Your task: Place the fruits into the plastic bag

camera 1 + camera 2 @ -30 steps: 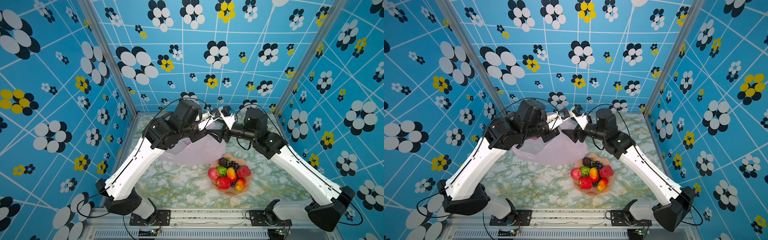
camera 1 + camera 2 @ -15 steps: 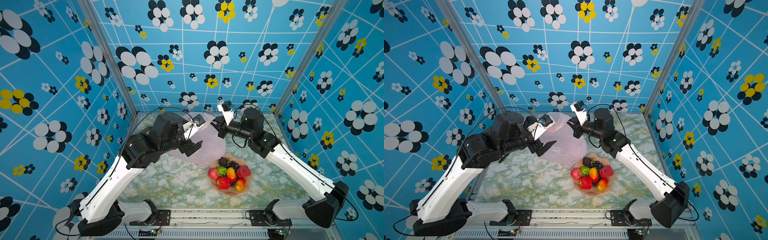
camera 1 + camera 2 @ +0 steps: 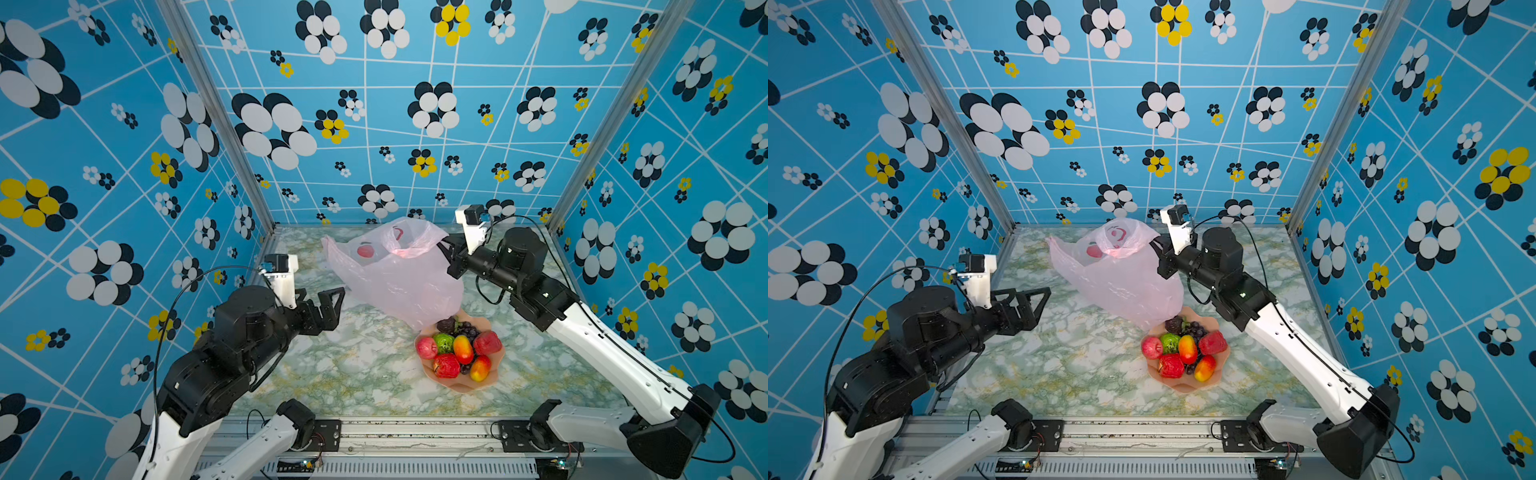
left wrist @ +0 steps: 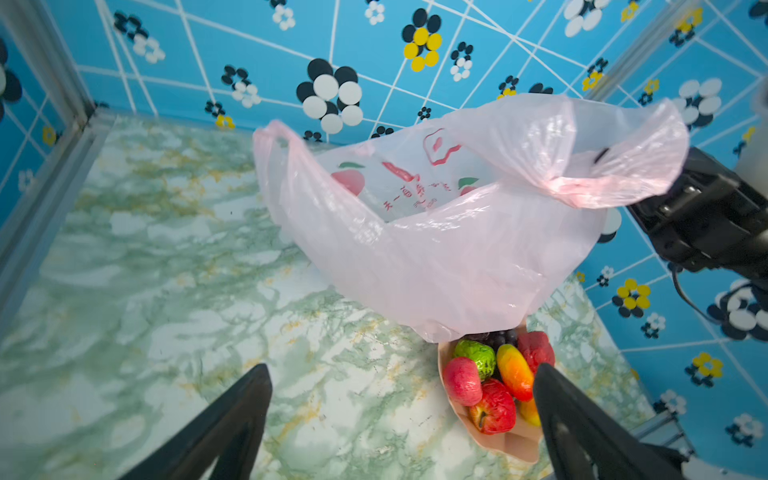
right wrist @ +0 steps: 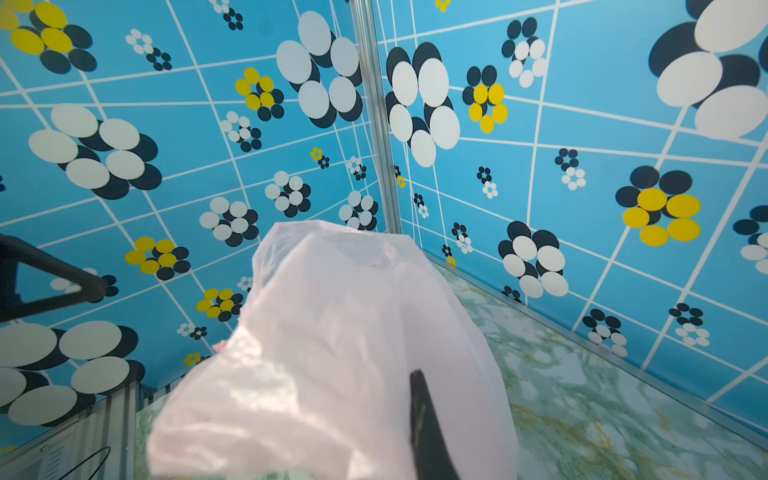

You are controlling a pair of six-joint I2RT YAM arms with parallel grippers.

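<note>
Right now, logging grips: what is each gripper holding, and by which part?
The right gripper pinches the plastic bag at its upper edge. The left gripper is open, empty.

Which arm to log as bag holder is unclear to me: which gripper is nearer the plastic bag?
Right. The right gripper is shut on the upper edge of the plastic bag; the left gripper stands open beside the bag, apart from it.

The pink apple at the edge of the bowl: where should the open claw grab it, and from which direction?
Probably its round middle, coming down from above. The pink apple lies at the left edge of the bowl, nearest the open left gripper. The green fruit sits close against its other side, so a sideways approach looks blocked.
</note>
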